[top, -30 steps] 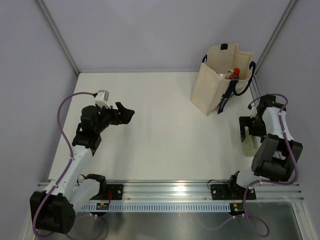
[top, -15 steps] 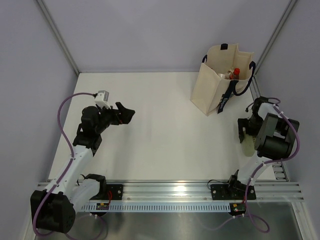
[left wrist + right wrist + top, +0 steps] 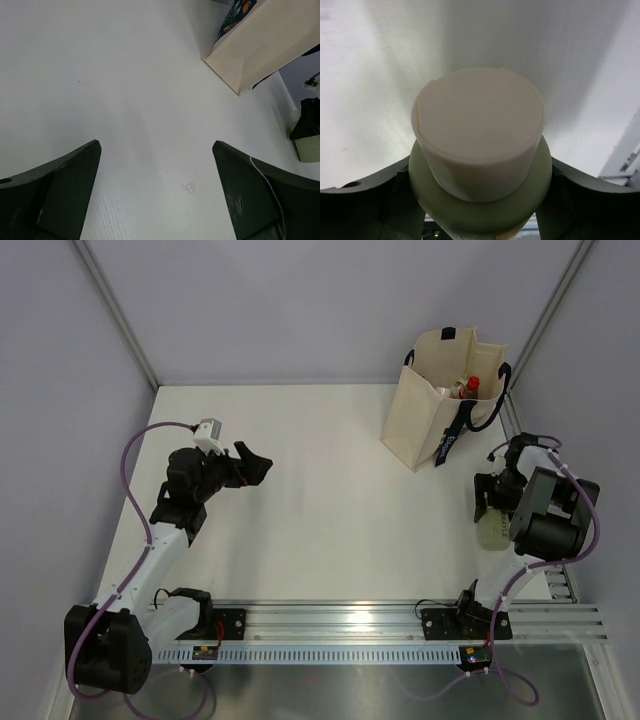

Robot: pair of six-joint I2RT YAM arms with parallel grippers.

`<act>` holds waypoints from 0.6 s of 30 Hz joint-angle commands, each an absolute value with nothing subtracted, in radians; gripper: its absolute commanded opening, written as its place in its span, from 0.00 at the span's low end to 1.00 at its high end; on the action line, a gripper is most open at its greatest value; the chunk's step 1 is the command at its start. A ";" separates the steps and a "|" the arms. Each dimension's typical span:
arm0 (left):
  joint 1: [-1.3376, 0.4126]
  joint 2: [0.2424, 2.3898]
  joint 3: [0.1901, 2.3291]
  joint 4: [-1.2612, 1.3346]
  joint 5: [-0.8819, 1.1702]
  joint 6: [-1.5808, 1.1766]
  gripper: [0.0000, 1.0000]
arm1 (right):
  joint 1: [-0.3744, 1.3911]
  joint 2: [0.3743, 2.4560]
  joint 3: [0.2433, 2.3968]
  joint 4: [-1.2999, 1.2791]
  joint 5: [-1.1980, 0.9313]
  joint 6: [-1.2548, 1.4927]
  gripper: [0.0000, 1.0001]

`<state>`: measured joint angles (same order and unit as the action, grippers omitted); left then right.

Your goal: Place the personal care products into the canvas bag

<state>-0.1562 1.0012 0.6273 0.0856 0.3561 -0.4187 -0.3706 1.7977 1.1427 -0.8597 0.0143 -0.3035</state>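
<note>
Table (image 3: 330,490): white, one surface, seen whole in top view only. Canvas bag (image 3: 425,430): upright at far-right corner, mouth open, navy handles; top view looks into it and shows a red-capped bottle (image 3: 471,385) inside w/ other contents too small to tell; left wrist view shows only the bag's beige outer wall (image 3: 260,45) and a bit of dark print, no interior. L arm: reaches over left half of table, well apart from bag. Left gripper (image 3: 255,468): top view too small to read the jaws; left wrist view shows left gripper (image 3: 155,144) spread wide, bare table between fingers, nothing held. Right gripper (image 3: 487,505): near right table edge, near side of bag. Pale bottle (image 3: 493,532): on table just below it, partly hidden by arm in top view; right wrist view shows pale bottle (image 3: 480,200) end-on w/ white cap (image 3: 479,130) toward lens, right gripper (image 3: 480,172) clamped on it, fingers against both flanks, no gap seen. Left wrist view catches same bottle at far-right edge.
</note>
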 commanded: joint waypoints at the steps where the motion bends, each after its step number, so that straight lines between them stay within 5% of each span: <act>1: -0.160 1.005 0.673 0.163 0.379 -0.416 0.99 | -0.403 1.631 1.193 -0.928 -0.257 -0.377 0.00; 12: -0.158 1.043 0.678 0.209 0.416 -0.440 0.99 | -0.410 1.402 1.333 -1.028 -0.753 -0.460 0.00; 18: -0.158 1.045 0.692 0.213 0.429 -0.440 0.99 | -0.385 1.414 1.612 -0.919 -0.897 -0.275 0.00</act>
<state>-0.1562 1.0431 0.6388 0.1303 0.3988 -0.4389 -0.4057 1.4487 1.4277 -1.0218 -0.7208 -0.3885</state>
